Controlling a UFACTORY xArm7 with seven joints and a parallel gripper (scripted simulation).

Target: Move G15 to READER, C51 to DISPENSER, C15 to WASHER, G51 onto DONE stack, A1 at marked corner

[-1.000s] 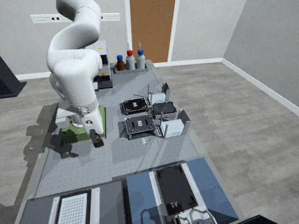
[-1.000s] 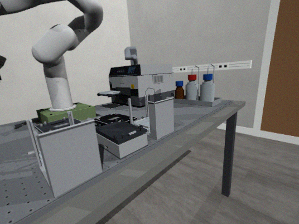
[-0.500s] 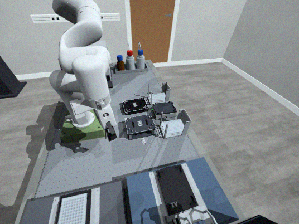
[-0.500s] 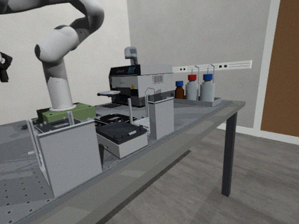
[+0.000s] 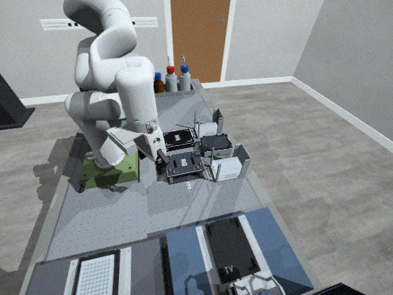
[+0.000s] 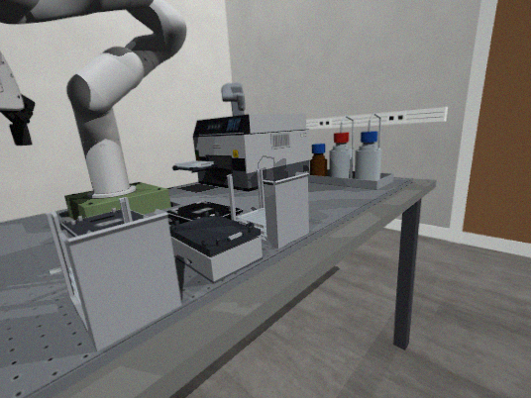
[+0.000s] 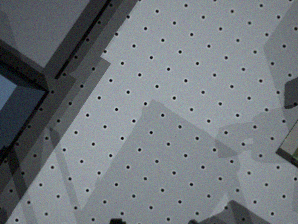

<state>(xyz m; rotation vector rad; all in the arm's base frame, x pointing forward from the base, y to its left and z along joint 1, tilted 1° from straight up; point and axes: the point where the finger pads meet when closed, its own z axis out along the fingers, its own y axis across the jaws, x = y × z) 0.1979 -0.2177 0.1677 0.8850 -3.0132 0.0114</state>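
Note:
My gripper is open and empty. It hangs over the perforated deck just left of the regrip nest RG. It also shows at the left edge of the exterior view. The wrist view shows mostly bare perforated deck. A white well plate sits on a grey station at the front left. A dark plate sits on a blue station at the front, next to an A1 mark. A dark plate lies on a small boxy instrument between two deep racks. I cannot read any plate labels.
The empty nest N6 lies behind RG. A large instrument with a slid-out tray stands at the back. Three bottles stand at the far edge. The arm's green base is to the gripper's left.

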